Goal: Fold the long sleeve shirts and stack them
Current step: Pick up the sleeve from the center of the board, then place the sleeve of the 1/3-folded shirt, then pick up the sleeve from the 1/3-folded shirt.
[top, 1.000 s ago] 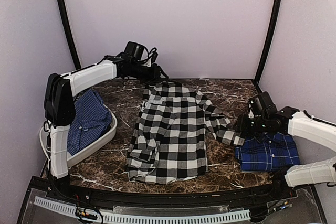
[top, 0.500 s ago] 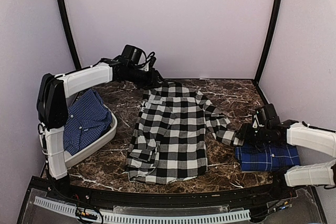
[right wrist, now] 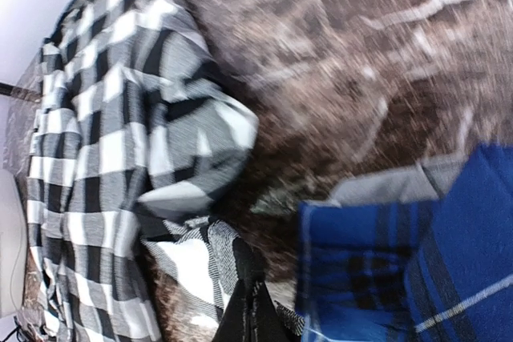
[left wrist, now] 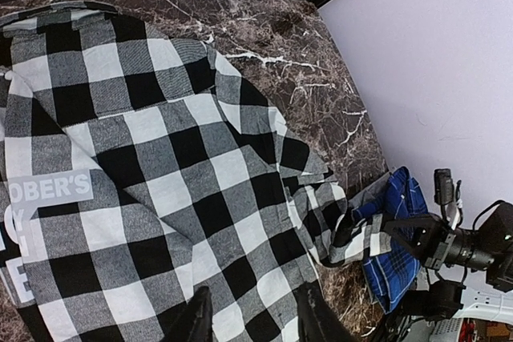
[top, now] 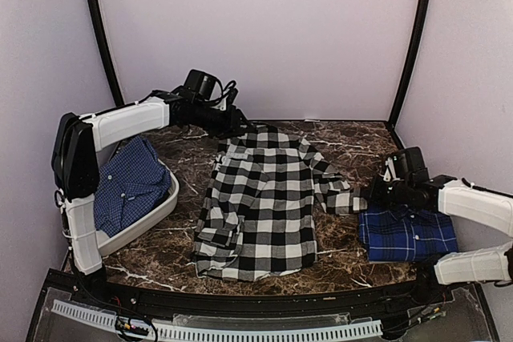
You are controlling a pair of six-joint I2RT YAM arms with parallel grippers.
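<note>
Top view, checked shirt (top: 260, 198): spread flat on the middle of the marble table (top: 353, 146), collar toward the far wall, hem toward the arm bases.
Top view, sleeve (top: 333, 186): runs out from the shirt's right side toward the right arm, its cuff raised off the table.
Top view, blue plaid shirt (top: 409, 234): lies folded near the table's right edge, just beside the cuff.
Top view, white tub (top: 160, 210): stands at the table's left edge and holds a blue small-check shirt (top: 128, 186).
Top view, left gripper (top: 240, 124): hangs at the collar end of the checked shirt.
Top view, right gripper (top: 365, 195): sits at the cuff, between the two shirts.
Left wrist view, left gripper (left wrist: 252, 298): fingers (left wrist: 198, 318) stand apart, with checked cloth seen through the gap; contact cannot be told.
Left wrist view, checked shirt: fills the left and middle of the frame, with white block lettering (left wrist: 68, 190) at its left side.
Left wrist view, blue plaid shirt (left wrist: 393, 246): lies beyond the cuff, beside the right arm.
Right wrist view, right gripper (right wrist: 250, 310): fingers pressed together, clamped on the cuff (right wrist: 188, 266) of the checked shirt.
Right wrist view, blue plaid shirt (right wrist: 377, 262): lies just right of the closed fingers, on the table.
</note>
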